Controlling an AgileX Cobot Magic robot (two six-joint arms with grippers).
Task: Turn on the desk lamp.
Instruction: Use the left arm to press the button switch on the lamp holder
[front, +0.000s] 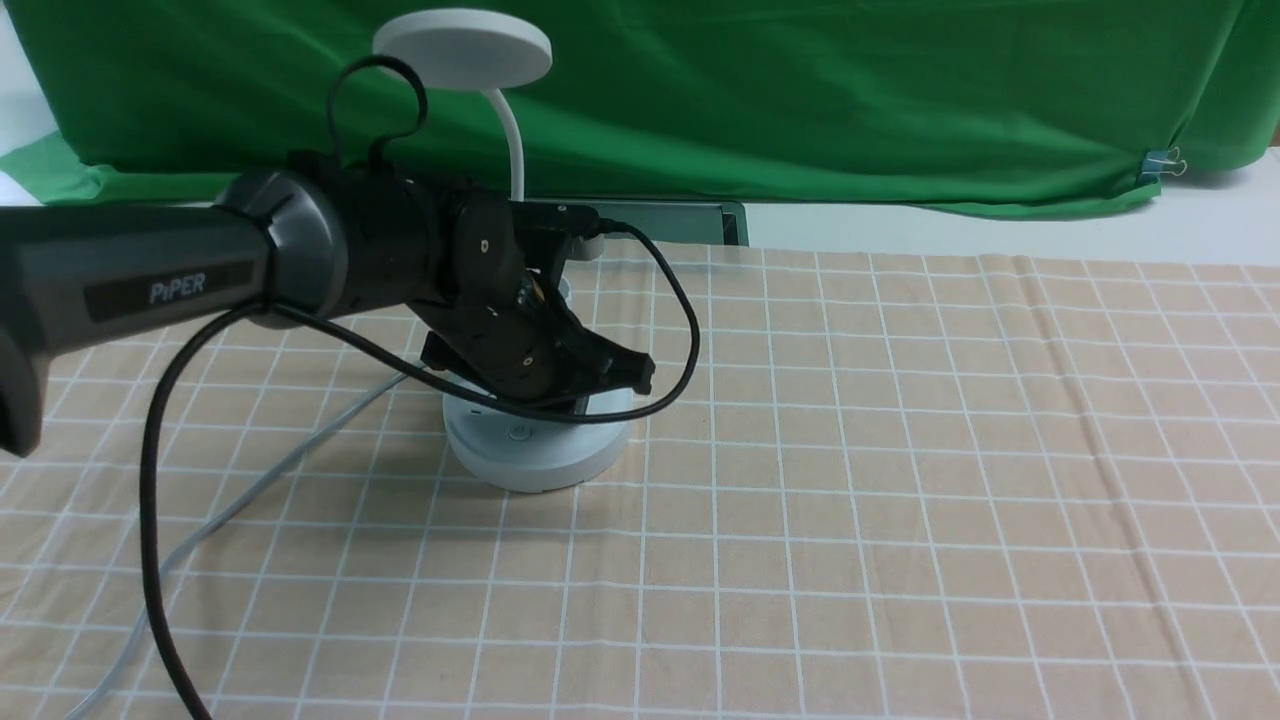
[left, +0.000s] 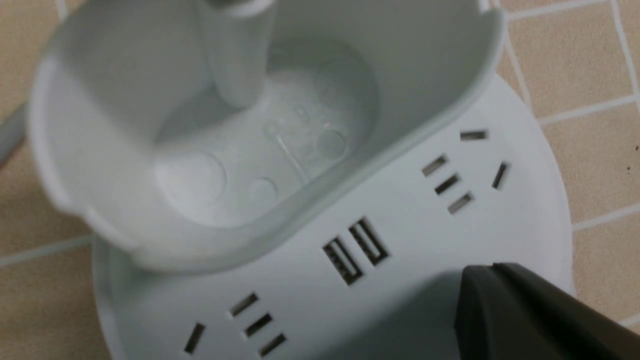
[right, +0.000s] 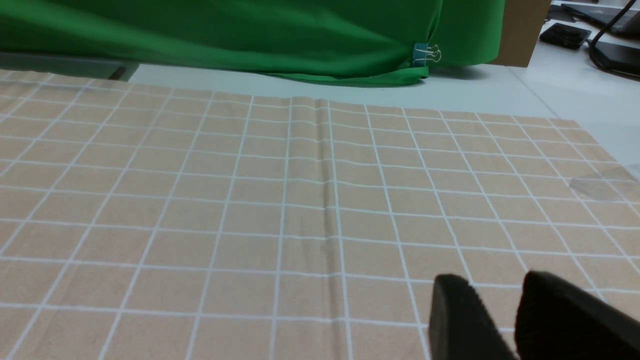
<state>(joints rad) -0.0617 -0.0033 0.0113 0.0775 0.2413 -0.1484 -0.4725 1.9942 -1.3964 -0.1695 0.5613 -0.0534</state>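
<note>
Left gripper (front: 640, 378), closed, is hovering over the desk lamp (front: 540, 455) base, seemingly needing to press down on its button (front: 518, 432) next.

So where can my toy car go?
On the checked cloth right of the desk lamp, out to the green curtain, or in front of the lamp. Left is crowded: the left gripper hangs over the base, and the grey cord trails.
</note>
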